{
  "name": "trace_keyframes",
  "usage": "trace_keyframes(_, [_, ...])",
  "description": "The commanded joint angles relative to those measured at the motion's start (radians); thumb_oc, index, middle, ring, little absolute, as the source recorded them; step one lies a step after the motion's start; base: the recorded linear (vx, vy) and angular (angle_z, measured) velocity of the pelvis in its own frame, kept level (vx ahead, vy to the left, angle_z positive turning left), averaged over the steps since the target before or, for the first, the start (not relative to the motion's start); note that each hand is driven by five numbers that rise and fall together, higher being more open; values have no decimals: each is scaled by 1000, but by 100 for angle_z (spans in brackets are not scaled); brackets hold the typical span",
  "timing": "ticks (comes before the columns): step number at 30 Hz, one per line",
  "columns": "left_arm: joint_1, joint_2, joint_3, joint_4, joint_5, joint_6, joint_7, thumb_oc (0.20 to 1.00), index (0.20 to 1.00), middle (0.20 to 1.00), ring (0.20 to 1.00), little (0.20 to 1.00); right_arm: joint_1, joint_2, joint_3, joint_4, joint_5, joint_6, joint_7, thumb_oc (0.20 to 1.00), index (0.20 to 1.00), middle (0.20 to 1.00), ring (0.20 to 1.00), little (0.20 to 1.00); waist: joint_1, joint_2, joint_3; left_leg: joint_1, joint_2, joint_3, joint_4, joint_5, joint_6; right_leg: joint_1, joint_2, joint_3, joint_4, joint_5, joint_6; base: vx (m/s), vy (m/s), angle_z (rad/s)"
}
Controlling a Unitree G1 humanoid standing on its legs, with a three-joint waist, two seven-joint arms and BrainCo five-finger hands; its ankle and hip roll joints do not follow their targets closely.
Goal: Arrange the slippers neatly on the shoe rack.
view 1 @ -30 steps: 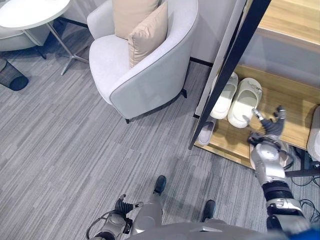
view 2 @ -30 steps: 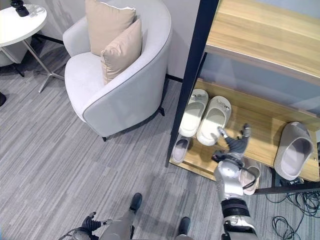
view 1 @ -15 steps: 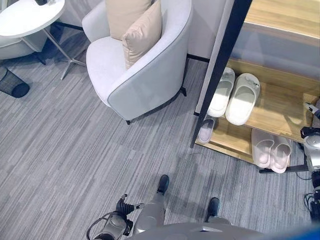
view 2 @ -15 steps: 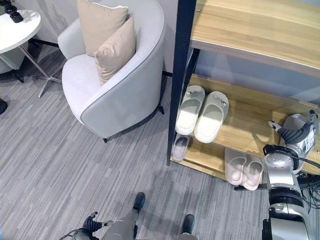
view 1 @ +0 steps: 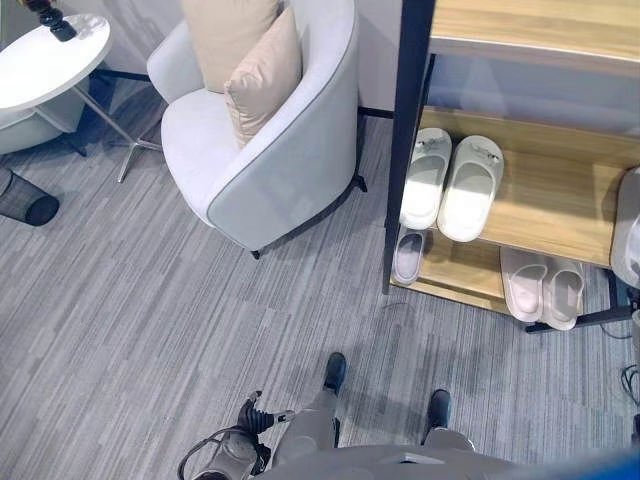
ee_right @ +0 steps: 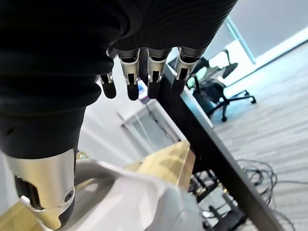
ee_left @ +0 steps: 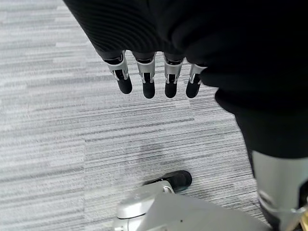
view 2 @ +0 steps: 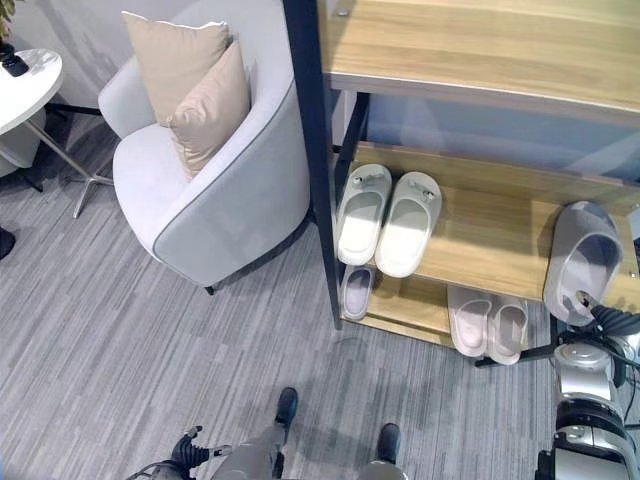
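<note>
My right hand (ee_right: 139,72) is up at the far right end of the shoe rack (view 2: 480,235), its fingers straight and loose with nothing in them. Just beside my thumb lies a pale grey slipper (view 2: 583,258), resting tilted on the middle shelf at that same end; I cannot tell whether the thumb touches it. Further left of my right hand on that shelf, a pair of white slippers (view 2: 388,216) sits side by side, toes pointing to the back. Below, on the lowest shelf, a pair of pinkish slippers (view 2: 486,322) lies close to my right hand, and a single small grey slipper (view 2: 357,291) sits well to the left of it by the rack's dark post. My left hand (ee_left: 154,79) hangs low over the grey carpet (view 1: 130,310), fingers straight and relaxed, holding nothing. Beyond it stands a pale armchair (view 1: 270,150) with two beige cushions (view 1: 255,60).
</note>
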Motion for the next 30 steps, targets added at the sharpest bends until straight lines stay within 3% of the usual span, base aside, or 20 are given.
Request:
trace_keyframes(1, [-14, -45, -60, 64, -23, -5, 2, 1000, 1000, 1000, 1000, 1000, -52, -101, 25, -35, 31, -19, -26, 1000, 1000, 1000, 1000, 1000, 35, -10, 13, 53, -35, 4, 6, -149, 0, 18, 19, -7, 11, -46, -1, 0, 3, -16])
trace_keyframes(7, [-40, -50, -53, 75, -35, 0, -1, 1000, 1000, 1000, 1000, 1000, -81, -42, 71, -83, 59, -37, 3, 1000, 1000, 1000, 1000, 1000, 26, -6, 24, 45, -34, 18, 6, -148, 0, 3, 20, 8, 11, -42, -2, 6, -15, -8])
trace_keyframes(16, [-68, -31, -39, 70, -23, 8, -1, 1000, 1000, 1000, 1000, 1000, -49, 95, 120, -234, 70, -76, 62, 1000, 1000, 1000, 1000, 1000, 9, -36, 24, 53, -36, 16, 6, -155, 7, 12, 17, 2, 11, -39, -3, -2, 3, 2])
trace_keyframes(24, [-68, -19, -17, 80, -1, 15, -6, 1000, 1000, 1000, 1000, 1000, -12, 150, 145, -330, 58, -87, 112, 1000, 1000, 1000, 1000, 1000, 8, -57, 24, 56, -35, 19, 6, -158, 10, 13, 17, 2, 11, -36, -4, 0, 0, 0])
trace_keyframes(30, [-72, -17, 0, 74, 30, 12, -2, 1000, 1000, 1000, 1000, 1000, 9, 109, 70, -417, -106, -55, 12, 1000, 1000, 1000, 1000, 1000, 14, -65, 24, 54, -35, 12, 6, -161, 11, 13, 19, 1, 12, -38, -2, 0, 0, 0])
